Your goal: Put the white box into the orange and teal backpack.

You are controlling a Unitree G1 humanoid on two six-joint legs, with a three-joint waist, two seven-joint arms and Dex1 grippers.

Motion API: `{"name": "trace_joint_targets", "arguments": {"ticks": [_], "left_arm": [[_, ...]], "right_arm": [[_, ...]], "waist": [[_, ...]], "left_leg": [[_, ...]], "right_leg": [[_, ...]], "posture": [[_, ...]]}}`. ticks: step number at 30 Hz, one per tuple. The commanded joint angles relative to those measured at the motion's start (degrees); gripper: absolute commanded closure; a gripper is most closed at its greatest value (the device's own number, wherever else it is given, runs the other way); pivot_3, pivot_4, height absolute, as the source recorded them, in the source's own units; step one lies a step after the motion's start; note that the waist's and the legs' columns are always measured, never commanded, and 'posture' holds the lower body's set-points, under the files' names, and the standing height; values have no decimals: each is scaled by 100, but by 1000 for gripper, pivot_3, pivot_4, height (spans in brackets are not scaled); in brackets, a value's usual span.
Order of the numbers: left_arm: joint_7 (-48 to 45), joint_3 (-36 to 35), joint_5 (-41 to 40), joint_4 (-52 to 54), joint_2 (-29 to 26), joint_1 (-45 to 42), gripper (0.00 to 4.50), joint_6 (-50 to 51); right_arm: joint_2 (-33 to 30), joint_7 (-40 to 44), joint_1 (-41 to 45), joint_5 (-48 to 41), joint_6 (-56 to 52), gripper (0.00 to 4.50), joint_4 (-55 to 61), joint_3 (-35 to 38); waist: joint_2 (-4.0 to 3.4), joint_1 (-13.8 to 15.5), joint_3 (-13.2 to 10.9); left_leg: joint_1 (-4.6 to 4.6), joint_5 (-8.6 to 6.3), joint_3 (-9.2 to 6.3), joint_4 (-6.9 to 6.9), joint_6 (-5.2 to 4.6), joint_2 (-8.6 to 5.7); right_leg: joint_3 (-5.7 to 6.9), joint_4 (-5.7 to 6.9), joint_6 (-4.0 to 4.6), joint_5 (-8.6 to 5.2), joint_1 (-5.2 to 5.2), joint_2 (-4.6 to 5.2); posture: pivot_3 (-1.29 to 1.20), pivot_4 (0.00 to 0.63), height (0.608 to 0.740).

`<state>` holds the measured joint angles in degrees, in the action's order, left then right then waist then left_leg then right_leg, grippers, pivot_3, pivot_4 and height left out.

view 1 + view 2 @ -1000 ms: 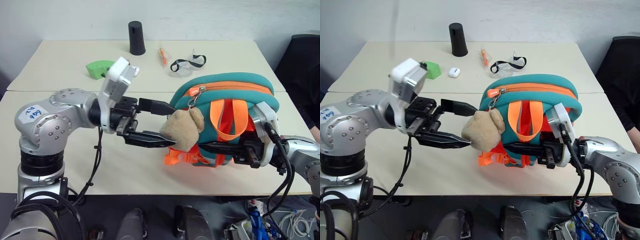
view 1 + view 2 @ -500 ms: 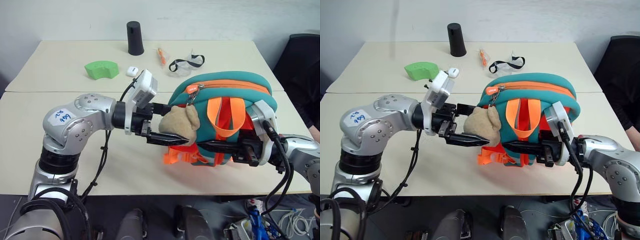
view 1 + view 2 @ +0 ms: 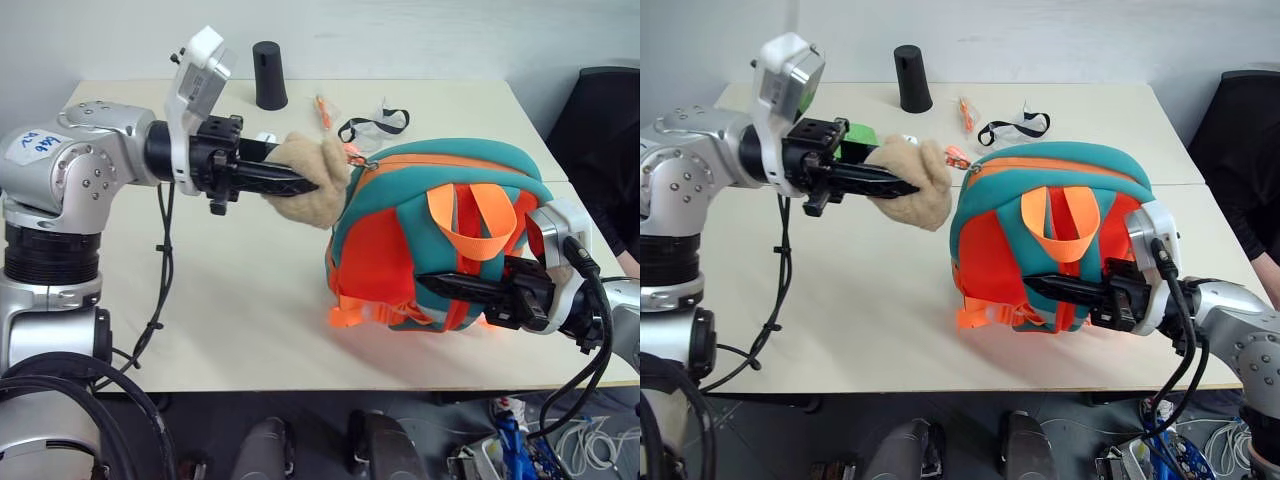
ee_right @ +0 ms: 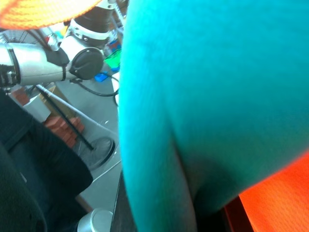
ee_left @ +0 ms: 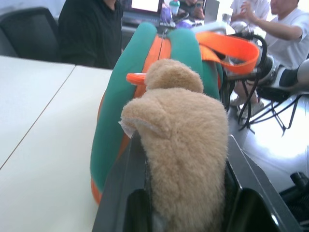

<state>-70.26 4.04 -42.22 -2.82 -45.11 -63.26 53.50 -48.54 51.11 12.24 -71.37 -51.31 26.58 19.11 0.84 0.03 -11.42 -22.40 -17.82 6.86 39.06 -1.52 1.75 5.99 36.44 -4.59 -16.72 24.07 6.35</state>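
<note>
A humanoid robot works at the orange and teal backpack (image 3: pixel 440 240), which stands upright near the front edge of the cream table (image 3: pixel 230 300), toward its right side. The left gripper (image 3: pixel 300 181) has its two black fingers closed around the tan plush toy (image 3: pixel 308 180) that hangs from the bag's zipper, holding it out to the left of the bag's top corner; the left wrist view shows the toy squeezed between the fingers (image 5: pixel 120 193) with the teal rim just behind it. The right gripper (image 3: pixel 432 283) is clamped tight on the lower front of the bag, near the orange straps (image 3: pixel 470 215), steadying it.

The zipper looks closed along the top seam, so the step in hand is probably opening the bag by pulling the toy. The white box can be partly made out on the table, behind the left gripper.

The backpack appears soft and light, likely to sag or slide unless pinned, so the low grip on its body seems sensible. The plush toy compresses easily and may slip from smooth fingers; a hold close to its attachment would transfer pull better. A black cylinder (image 3: pixel 271 75), safety goggles (image 3: pixel 375 125) and a green block (image 3: pixel 857 135) sit toward the table's far edge.
</note>
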Motion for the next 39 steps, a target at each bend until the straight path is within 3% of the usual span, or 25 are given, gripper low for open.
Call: {"name": "trace_joint_targets", "arguments": {"ticks": [1, 4, 11, 20, 26, 31, 37, 39], "left_arm": [[-831, 274, 410, 353, -633, 414, 3293, -495], [-1064, 682, 1077, 698, -1015, 1229, 3293, -1271], [-1003, 950, 1854, 853, -1148, 2142, 3293, -2020], [245, 1261, 2462, 516, 306, 2600, 3293, -2225], [672, 1411, 3145, -236, 637, 2597, 3293, -2761], [903, 1241, 3227, -960, 946, 2215, 3293, -2944], [750, 1142, 3231, -1189, 925, 2026, 3293, -3065], [499, 992, 3012, -1028, 747, 2097, 2705, -2890]], "right_arm": [[118, -174, -125, -248, 125, 4500, 48, 363], [174, -259, -189, -225, 166, 4500, 47, 383], [238, -369, -241, -187, 194, 4500, -1, 388], [307, -270, -105, -57, 275, 4500, -65, 159], [199, 79, -179, -234, 221, 4500, 457, 113], [110, 201, -282, -278, 269, 4500, 1122, -24], [59, 32, -245, 885, 615, 4500, 994, -476], [8, -159, -226, 947, 456, 3866, 773, -470]], "waist": [[0, -4, 0], [-4, -30, 1], [3, 7, -1], [4, 35, -1], [2, 20, 0], [3, 47, 1], [3, 81, 1], [4, 65, 1]], "left_leg": [[0, 0, 0, 0, 0, 0], [17, -2, 11, -19, 4, 1], [4, -9, -2, -4, -7, 1], [1, -11, -2, 0, -13, 0], [5, -11, -1, -1, -12, 4], [29, -21, -22, 0, -28, 5], [26, -18, -24, 0, -15, 3], [24, -18, -22, -1, -15, 3]], "right_leg": [[-1, 1, 0, 0, 0, 1], [-7, -1, 3, -2, 0, 2], [-10, -3, 5, -2, 1, 18], [-9, -3, -1, 1, 0, 19], [-8, -2, -1, 1, 0, 19], [2, -13, -1, 2, -38, 27], [6, -24, -4, 4, -39, 30], [7, -26, -4, 4, -38, 28]], "posture": [[0, 150, 740], [0, 150, 740], [0, 150, 740], [0, 150, 740], [0, 150, 740], [0, 150, 740], [0, 150, 740], [0, 150, 740]]}}
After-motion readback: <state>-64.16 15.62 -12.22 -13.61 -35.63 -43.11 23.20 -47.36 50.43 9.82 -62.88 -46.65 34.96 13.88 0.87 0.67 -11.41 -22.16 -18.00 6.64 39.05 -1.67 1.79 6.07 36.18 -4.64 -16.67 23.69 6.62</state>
